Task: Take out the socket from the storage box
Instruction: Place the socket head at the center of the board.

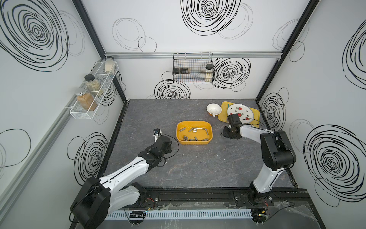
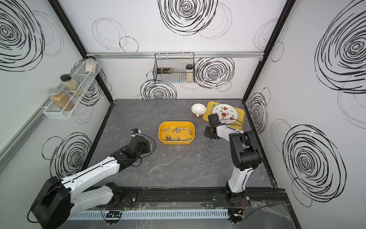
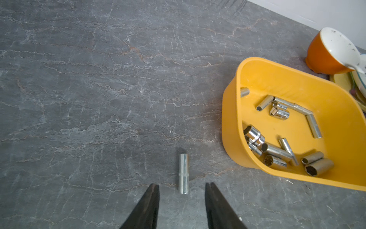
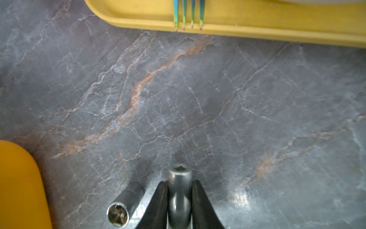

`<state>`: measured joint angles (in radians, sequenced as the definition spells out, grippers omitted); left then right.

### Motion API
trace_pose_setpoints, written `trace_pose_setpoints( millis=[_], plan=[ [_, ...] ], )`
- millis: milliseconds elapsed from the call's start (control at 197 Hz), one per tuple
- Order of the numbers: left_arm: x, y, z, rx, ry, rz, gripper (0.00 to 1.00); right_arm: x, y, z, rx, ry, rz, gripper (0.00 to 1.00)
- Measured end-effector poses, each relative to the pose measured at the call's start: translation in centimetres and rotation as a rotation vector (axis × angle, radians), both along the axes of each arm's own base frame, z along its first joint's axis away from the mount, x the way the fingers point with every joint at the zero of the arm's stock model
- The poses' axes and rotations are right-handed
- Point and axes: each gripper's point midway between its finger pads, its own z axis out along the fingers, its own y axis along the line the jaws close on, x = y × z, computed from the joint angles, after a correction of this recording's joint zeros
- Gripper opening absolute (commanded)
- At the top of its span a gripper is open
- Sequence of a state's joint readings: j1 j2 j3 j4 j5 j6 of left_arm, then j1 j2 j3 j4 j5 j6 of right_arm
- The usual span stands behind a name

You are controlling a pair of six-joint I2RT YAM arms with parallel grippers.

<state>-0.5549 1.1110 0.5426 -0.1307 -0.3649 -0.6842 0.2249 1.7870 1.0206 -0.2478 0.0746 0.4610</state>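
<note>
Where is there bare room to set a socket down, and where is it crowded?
Free: the wide front of the table, before the box; also the back left, box to rear wall. Crowded: between box and tray, where the right gripper grips a socket beside a loose socket.

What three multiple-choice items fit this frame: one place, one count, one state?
1. Where is the socket nearest the left pincer?
A) on the table, outside the storage box
B) in the storage box
C) on the yellow tray

2. How many jars stand in the white wall rack?
A) two
B) three
C) five

3. The left pincer is:
A) shut on a socket
B) open, empty
C) shut, empty

1A: it lies on bare table before the pincer.
2B: three lidded jars show.
3B: fingers apart, clear of the socket.
</note>
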Motion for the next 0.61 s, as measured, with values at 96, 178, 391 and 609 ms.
trace_pose_setpoints(
  millis=[96, 178, 391, 609],
  plan=[
    [0.02, 0.03, 0.23, -0.003, -0.007, 0.002, 0.46, 0.09, 0.04, 0.05, 0.002, -0.004, 0.001, 0.26],
    [0.03, 0.05, 0.26, -0.002, -0.009, 0.003, 0.46, 0.19, 0.06, 0.10, 0.003, -0.009, 0.000, 0.26],
    [0.08, 0.26, 0.41, 0.003, -0.016, 0.012, 0.46, 0.28, 0.09, 0.15, 0.004, -0.013, 0.001, 0.27],
    [0.13, 0.37, 0.85, -0.001, -0.032, 0.017, 0.46, 0.36, 0.21, 0.70, 0.013, -0.025, 0.002, 0.31]
  ],
)
